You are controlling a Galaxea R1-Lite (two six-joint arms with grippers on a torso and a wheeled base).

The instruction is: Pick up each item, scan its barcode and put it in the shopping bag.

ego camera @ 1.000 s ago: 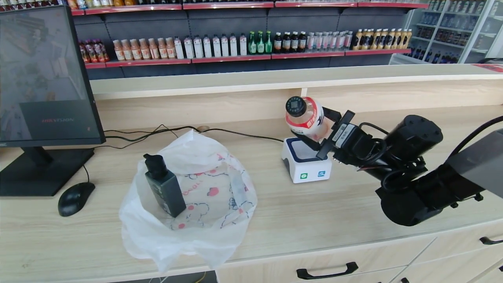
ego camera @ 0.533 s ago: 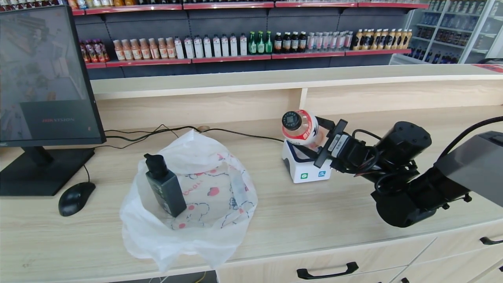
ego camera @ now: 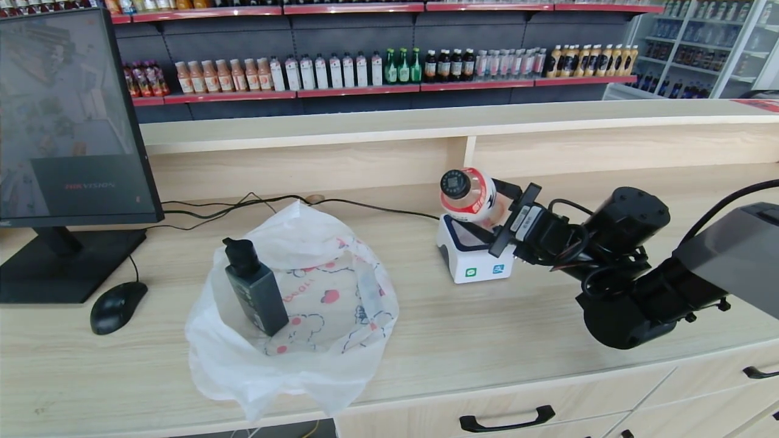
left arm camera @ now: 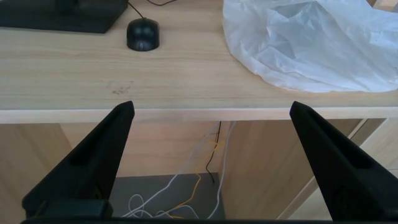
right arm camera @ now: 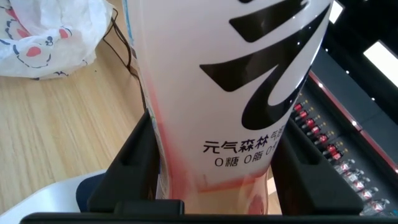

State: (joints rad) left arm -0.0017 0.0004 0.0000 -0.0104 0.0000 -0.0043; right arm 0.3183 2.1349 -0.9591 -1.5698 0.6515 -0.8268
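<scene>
Right of centre, above scanner (ego camera: 471,258): clamping bottle (ego camera: 467,193) mid-label with right gripper (ego camera: 492,208); likely stiff, slick, fairly heavy.

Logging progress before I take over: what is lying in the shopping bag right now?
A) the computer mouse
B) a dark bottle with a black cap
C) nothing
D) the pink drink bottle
B: a dark bottle leans inside the open shopping bag, while the pink drink bottle is held in the right gripper over the scanner.
</scene>
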